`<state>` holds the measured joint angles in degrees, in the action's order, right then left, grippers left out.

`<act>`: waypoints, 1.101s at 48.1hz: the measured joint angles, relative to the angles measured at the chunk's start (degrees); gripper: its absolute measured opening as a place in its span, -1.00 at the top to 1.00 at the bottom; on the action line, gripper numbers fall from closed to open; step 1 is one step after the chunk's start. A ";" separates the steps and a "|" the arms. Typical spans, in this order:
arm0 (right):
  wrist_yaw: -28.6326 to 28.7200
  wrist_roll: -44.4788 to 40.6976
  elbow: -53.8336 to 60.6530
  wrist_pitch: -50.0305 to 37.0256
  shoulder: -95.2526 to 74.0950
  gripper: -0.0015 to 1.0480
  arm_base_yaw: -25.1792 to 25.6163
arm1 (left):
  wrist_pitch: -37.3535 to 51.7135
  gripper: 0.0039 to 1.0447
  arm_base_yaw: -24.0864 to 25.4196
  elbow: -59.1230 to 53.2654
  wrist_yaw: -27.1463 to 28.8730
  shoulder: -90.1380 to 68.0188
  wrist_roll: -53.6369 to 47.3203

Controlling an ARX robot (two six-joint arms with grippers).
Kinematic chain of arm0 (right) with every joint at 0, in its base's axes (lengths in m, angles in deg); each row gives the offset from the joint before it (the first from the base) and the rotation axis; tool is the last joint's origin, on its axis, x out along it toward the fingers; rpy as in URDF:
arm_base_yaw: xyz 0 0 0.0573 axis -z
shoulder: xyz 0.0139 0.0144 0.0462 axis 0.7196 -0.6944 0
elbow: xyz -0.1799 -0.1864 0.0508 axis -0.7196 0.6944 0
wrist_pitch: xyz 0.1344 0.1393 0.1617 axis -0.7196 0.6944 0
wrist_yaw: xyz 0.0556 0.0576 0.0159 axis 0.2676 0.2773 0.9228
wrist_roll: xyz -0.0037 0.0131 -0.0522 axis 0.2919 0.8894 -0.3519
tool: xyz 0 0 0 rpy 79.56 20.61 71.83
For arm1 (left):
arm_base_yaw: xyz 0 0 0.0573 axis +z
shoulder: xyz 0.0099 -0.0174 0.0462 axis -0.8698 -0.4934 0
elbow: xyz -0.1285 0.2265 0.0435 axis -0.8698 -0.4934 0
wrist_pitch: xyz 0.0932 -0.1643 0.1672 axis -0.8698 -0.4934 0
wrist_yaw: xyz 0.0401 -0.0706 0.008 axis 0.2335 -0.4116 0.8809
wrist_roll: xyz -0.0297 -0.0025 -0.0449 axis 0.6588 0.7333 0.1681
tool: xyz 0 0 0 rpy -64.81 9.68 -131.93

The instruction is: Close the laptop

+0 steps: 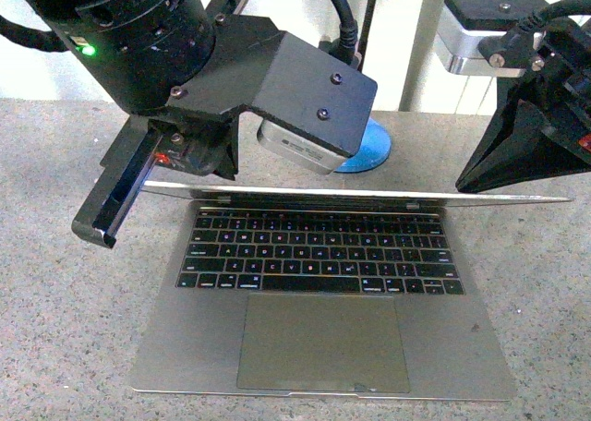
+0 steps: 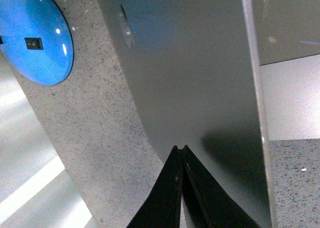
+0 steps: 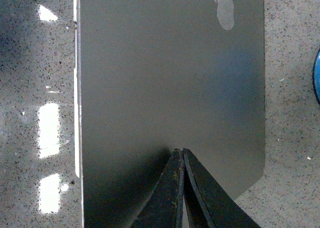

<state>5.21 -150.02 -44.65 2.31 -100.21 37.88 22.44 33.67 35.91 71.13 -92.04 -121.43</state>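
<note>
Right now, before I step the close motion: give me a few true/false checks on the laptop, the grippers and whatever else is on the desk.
1. The laptop is fully closed. False: the lid is raised and the keyboard is exposed.
2. The left gripper and right gripper both have their fingers together. True.
3. A blue disc lies on the table behind the laptop. True.
4. A mug stands on the trackpad. False: the trackpad is bare.
5. The right wrist view shows the lid's screen side. False: it shows the back, with the apple logo.
</note>
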 joint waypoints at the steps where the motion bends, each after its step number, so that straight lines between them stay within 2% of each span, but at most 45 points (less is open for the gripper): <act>1: -0.07 0.02 0.11 -0.09 0.00 0.94 0.00 | 0.02 0.94 -0.02 -0.13 -0.02 0.02 0.00; 53: -0.20 1.31 9.33 -8.04 -0.98 0.94 -1.55 | 7.23 0.94 -1.33 -10.38 -2.14 -0.37 2.43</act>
<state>5.01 -148.71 -35.32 -5.73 -101.19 36.33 29.67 32.34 25.53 68.99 -92.41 -119.01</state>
